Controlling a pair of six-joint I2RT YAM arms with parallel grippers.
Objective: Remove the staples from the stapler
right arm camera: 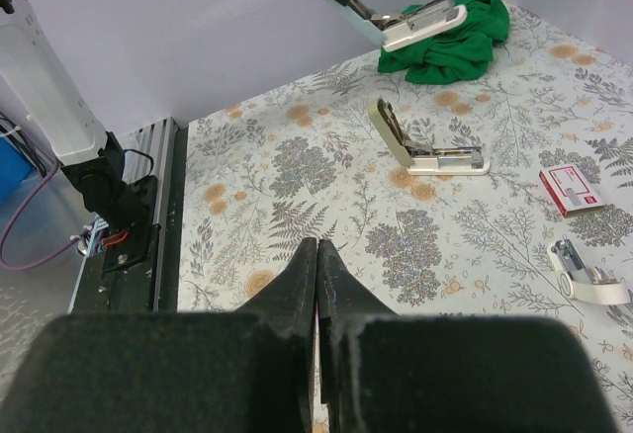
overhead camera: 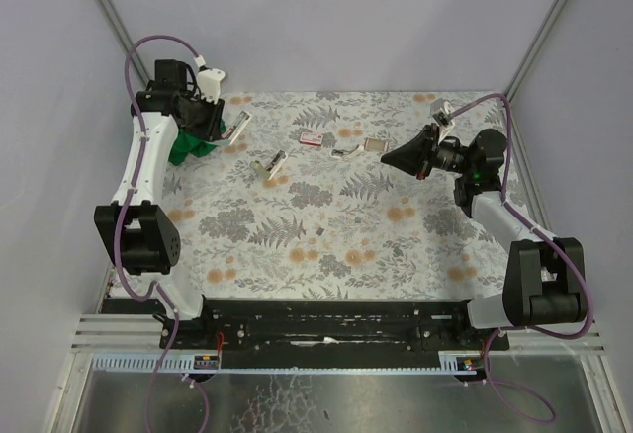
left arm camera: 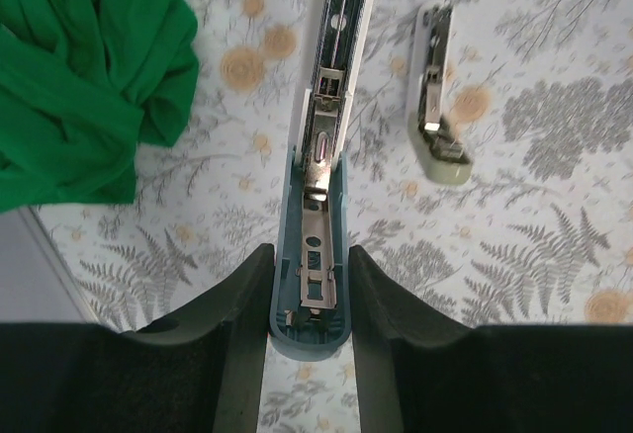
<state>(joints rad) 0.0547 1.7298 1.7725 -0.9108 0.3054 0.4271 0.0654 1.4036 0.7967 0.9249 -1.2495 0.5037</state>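
My left gripper (left arm camera: 310,251) is shut on the blue base of an opened stapler (left arm camera: 315,206) and holds it above the back-left of the table (overhead camera: 297,255). The stapler's white top (left arm camera: 341,18) is swung out straight, so the metal magazine faces up. No staples can be made out in it. A tiny silvery-grey bit (overhead camera: 321,230) that looks like staples lies mid-table. My right gripper (overhead camera: 387,157) hovers at the right, shut and empty, its fingers (right arm camera: 302,275) pressed together.
A second, beige stapler (overhead camera: 269,164) lies open on the floral cloth. A green cloth (overhead camera: 188,146) is bunched at the back left. A small red-and-white box (overhead camera: 311,138) and two other small items (overhead camera: 341,151) (overhead camera: 376,143) lie across the back.
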